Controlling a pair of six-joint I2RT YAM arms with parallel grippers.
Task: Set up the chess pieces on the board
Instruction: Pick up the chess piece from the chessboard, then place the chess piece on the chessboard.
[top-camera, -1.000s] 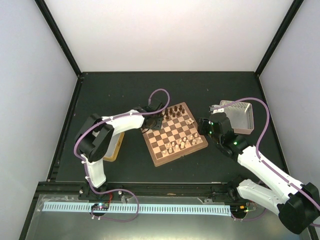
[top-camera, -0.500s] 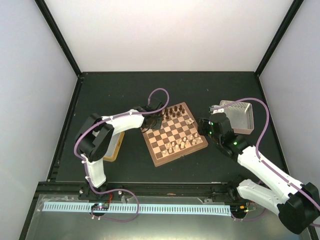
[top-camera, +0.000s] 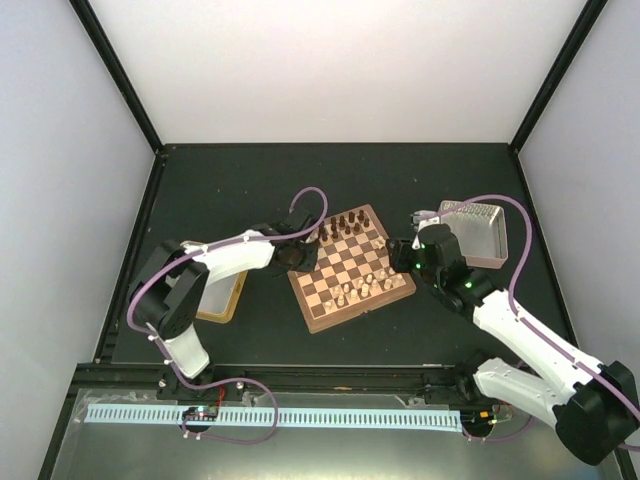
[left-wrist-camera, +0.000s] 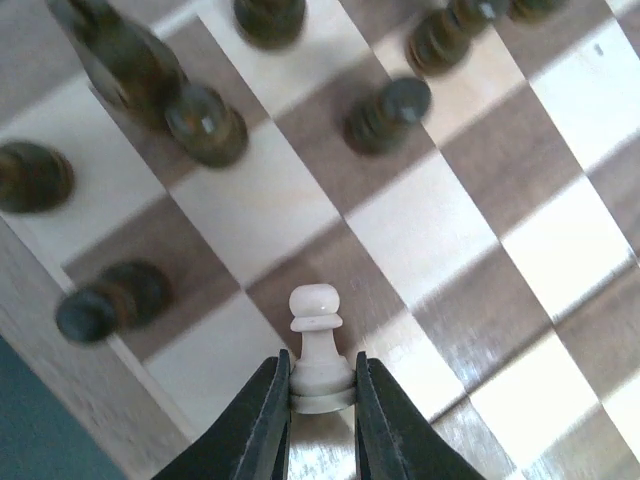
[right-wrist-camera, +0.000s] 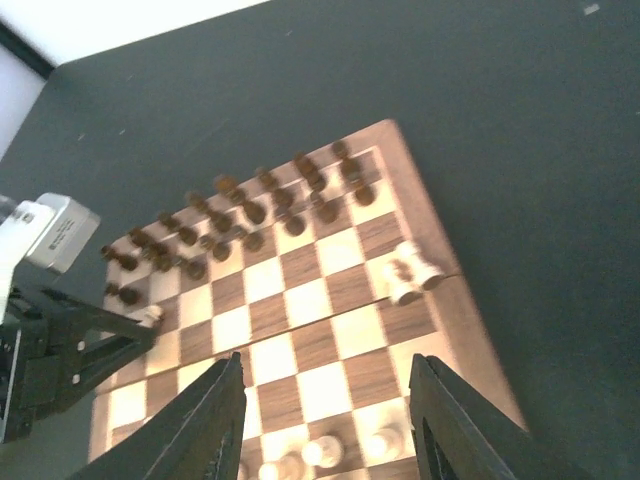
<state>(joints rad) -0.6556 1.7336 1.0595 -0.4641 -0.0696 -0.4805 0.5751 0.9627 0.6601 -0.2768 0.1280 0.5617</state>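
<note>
Left end effector (left-wrist-camera: 321, 385) pinches a cream pawn (left-wrist-camera: 316, 318) over the board (left-wrist-camera: 430, 230); right end effector (right-wrist-camera: 325, 370) spread

I have my left arm (top-camera: 230, 252) stretched low toward the right; the left gripper (left-wrist-camera: 321, 368) has its fingers (left-wrist-camera: 268, 425) pinched on the base of a cream pawn (left-wrist-camera: 316, 325); my right arm (top-camera: 520, 335) bends inward; the right gripper (right-wrist-camera: 328, 365) has its fingers spread, holding nothing.

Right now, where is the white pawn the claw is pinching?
In the left wrist view, the cream pawn is pinched in the left gripper, over a dark square near the left edge of the board, beside the dark pieces.
</note>
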